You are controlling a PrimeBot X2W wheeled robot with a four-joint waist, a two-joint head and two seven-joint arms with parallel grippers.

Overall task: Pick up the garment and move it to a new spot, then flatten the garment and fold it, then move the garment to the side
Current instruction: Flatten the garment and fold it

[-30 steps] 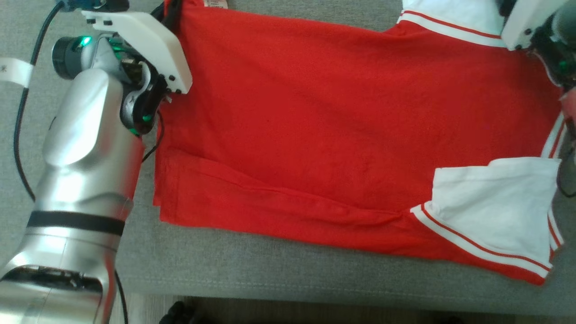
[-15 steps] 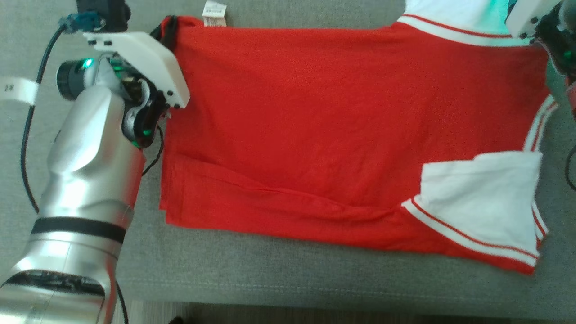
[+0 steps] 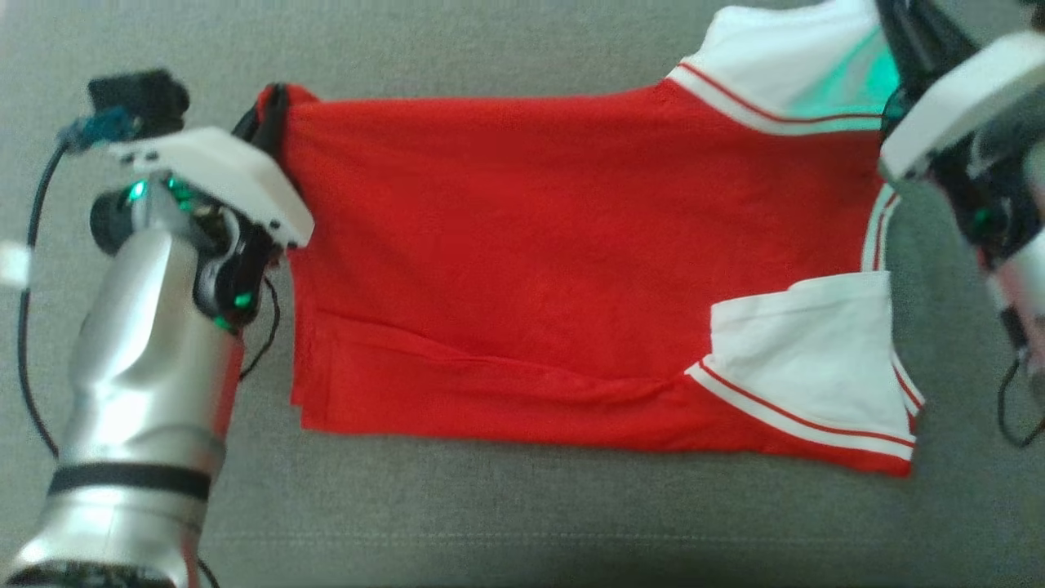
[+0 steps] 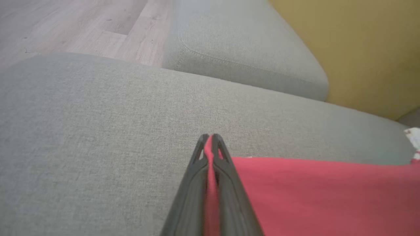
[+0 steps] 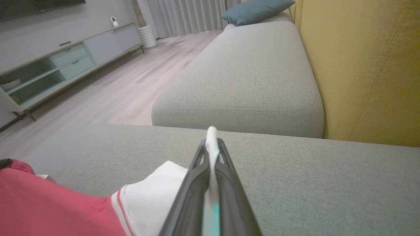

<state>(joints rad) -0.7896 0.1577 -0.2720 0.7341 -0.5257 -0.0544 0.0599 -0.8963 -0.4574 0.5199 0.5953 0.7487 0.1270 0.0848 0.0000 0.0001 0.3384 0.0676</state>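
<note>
The garment (image 3: 531, 245) is a red shirt with white, red-striped sleeves, spread across the grey sofa seat (image 3: 490, 514). My left gripper (image 3: 273, 110) is shut on its far left red corner; in the left wrist view red cloth (image 4: 328, 193) is pinched between the dark fingers (image 4: 210, 147). My right gripper (image 3: 894, 33) is shut on the far white sleeve (image 3: 775, 69); in the right wrist view white cloth (image 5: 157, 196) rises between the closed fingers (image 5: 211, 144). The near sleeve (image 3: 808, 367) lies folded over the red body.
A second grey seat cushion (image 5: 249, 72) and the yellow backrest (image 5: 367, 65) lie beyond the garment. Wooden floor (image 5: 124, 82), a low cabinet (image 5: 49, 62) and a teal pillow (image 5: 256, 11) show farther off. Black cables (image 3: 28, 269) hang by my left arm.
The head camera has shifted, so the shirt sits lower and more to the left in the picture. The right gripper has come into view, closed on the far white sleeve.
</note>
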